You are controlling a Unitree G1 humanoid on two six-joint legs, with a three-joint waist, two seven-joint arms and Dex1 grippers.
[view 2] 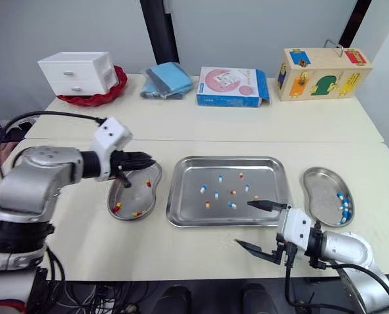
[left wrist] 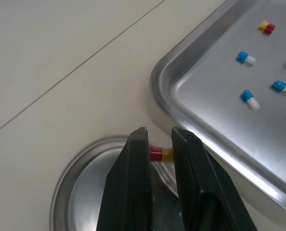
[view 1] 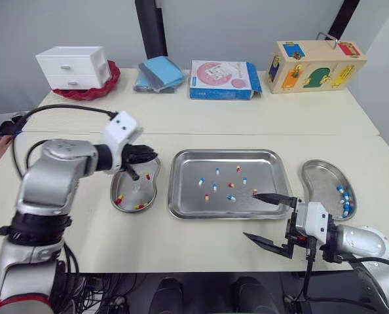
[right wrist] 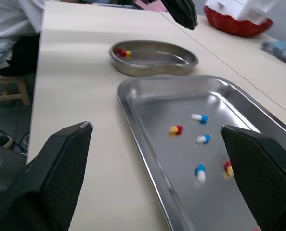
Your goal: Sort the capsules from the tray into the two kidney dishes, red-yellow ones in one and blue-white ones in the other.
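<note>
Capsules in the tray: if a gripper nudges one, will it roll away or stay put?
It would probably roll: each capsule looks rounded and smooth, and lies loose on the tray, which is flat, shiny metal. It would likely slide easily too, being small and presumably light. The raised rim of the tray should keep it from escaping.

Mixed capsules (view 1: 217, 172) in tray (view 1: 224, 152), left kidney dish (view 1: 137, 191) red-yellow, right kidney dish (view 1: 319, 180) blue-white

Head stereo pair downward over table (view 1: 181, 124); wrist cameras close, seemingly oblique; tray (view 1: 188, 190) common to all.
</note>
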